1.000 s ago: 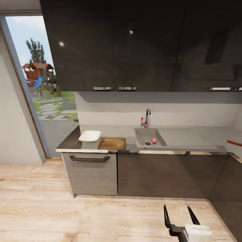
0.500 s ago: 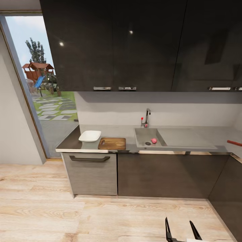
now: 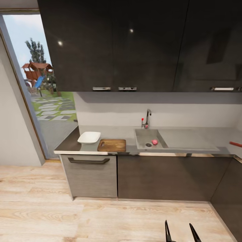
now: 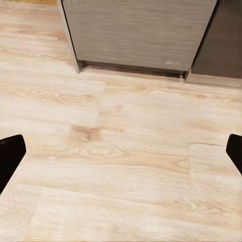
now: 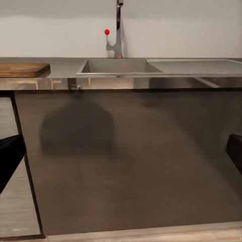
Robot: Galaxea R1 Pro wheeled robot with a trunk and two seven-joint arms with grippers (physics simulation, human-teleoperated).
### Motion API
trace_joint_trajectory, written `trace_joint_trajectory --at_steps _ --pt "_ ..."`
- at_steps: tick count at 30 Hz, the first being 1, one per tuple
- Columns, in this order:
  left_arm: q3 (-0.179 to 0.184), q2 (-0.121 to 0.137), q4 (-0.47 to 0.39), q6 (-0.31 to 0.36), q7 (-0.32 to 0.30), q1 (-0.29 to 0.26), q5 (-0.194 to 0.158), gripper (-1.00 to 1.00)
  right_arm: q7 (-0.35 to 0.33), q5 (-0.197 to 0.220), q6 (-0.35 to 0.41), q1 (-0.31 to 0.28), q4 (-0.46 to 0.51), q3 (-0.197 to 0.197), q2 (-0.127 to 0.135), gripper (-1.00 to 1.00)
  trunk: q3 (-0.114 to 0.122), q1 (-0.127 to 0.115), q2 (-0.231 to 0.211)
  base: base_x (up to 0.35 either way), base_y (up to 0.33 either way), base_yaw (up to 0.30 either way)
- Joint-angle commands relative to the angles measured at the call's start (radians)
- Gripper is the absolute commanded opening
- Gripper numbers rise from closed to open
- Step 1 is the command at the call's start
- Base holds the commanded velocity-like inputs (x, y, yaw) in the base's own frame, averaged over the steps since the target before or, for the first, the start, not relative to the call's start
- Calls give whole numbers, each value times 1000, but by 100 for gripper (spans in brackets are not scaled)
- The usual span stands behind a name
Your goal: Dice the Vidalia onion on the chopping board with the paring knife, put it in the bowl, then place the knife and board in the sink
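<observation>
Right gripper (image 3: 180, 232) has dropped lower in the head view since a second ago, white wrist block gone from sight, just two black finger tips left at the bottom edge, spread apart. Whole view shifted slightly too, so the camera moved, not the kitchen things.

Small pinkish-red rounded Vidalia onion (image 3: 154, 142) lies inside the rectangular grey stainless-steel sink (image 3: 143, 134), just beside the round drain (image 3: 148, 145). Chrome tap with a red knob (image 3: 146, 118) stands behind the sink. Flat drainboard (image 3: 185, 138) joins the sink on the far side from the board. Brown rectangular wooden chopping board (image 3: 112, 145) lies flat on the long grey reflective countertop (image 3: 125, 131), near the sink, apart from it. Shallow white square bowl (image 3: 89, 137) sits beyond the board from the sink, close to it. Red handle of the paring knife (image 3: 235, 144) shows past the drainboard, blade cut off. Black-handled drawer front (image 3: 89, 174) is below the bowl and board.

Left gripper (image 4: 121, 154) is over the light wood plank floor (image 4: 121, 166), fingers wide apart, holding nothing. Right wrist view faces the dark cabinet front (image 5: 126, 161) below the sink, fingers parted, empty.
</observation>
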State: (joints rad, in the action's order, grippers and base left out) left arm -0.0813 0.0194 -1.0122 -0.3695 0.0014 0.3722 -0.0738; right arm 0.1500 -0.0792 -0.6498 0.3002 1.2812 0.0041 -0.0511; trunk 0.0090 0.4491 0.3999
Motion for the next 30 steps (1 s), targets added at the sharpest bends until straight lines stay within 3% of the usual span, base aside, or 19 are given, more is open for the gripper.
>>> trace_joint_trajectory --at_steps 1,17,30 --pt "2 1 0 -2 0 1 -8 100 8 -8 0 0 0 0 0 100 0 1 0 285 0 0" --pt "2 1 -1 -2 0 1 -8 100 8 -8 -1 0 -5 1 1 100 0 1 0 312 41 0" --pt "2 2 -1 -2 0 1 -8 100 4 -8 -1 0 -39 1 2 100 0 1 0 225 203 0"
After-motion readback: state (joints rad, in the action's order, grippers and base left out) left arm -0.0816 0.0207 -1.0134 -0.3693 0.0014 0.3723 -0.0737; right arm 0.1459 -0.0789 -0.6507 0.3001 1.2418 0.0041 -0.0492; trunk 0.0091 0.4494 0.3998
